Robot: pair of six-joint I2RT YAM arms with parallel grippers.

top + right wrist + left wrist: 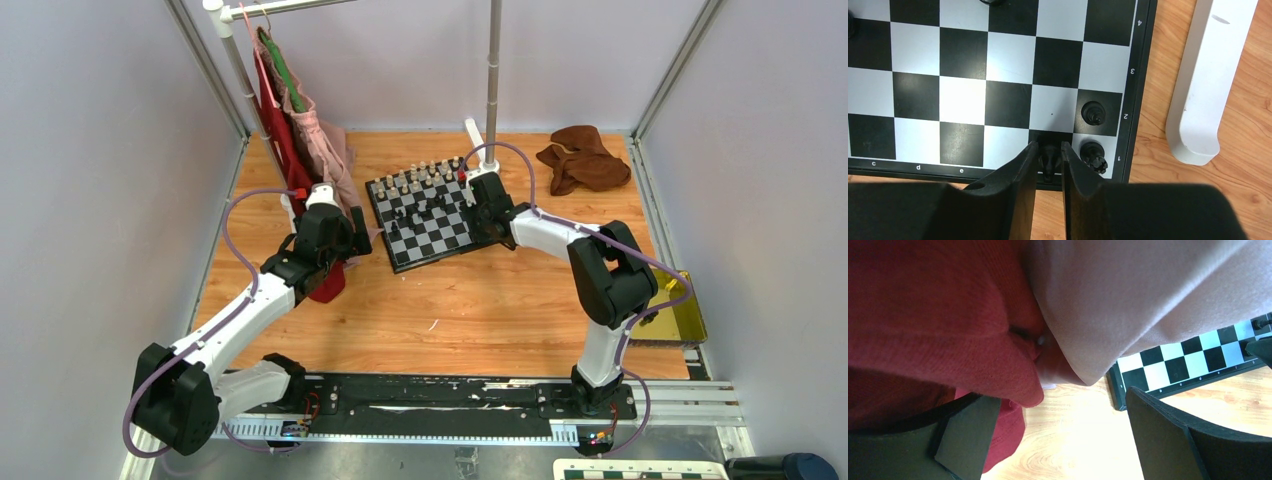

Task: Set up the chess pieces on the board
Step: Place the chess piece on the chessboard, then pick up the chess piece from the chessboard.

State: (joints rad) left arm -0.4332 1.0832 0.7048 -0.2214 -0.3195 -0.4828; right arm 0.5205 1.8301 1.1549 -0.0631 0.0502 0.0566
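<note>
The board [432,260] lies at the middle back of the wooden table. Cream chess pieces [412,180] stand in its far rows; a few black ones [420,210] stand mid-board. My right gripper [482,203] is at the board's right edge. In the right wrist view it [1048,150] is shut on a black piece [1049,160] on the dark square by the near rim. A black rook [1094,156] and a black pawn [1093,112] stand right of it. My left gripper [1058,430] is open and empty, above bare table left of the board's corner [1193,362].
A red garment [285,165] and a pink one [322,140] hang from a rack against my left gripper [350,238]. The rack's pole [492,70] and white foot [1203,85] stand beside the board. A brown cloth [585,160] lies back right, a yellow object [682,320] at right.
</note>
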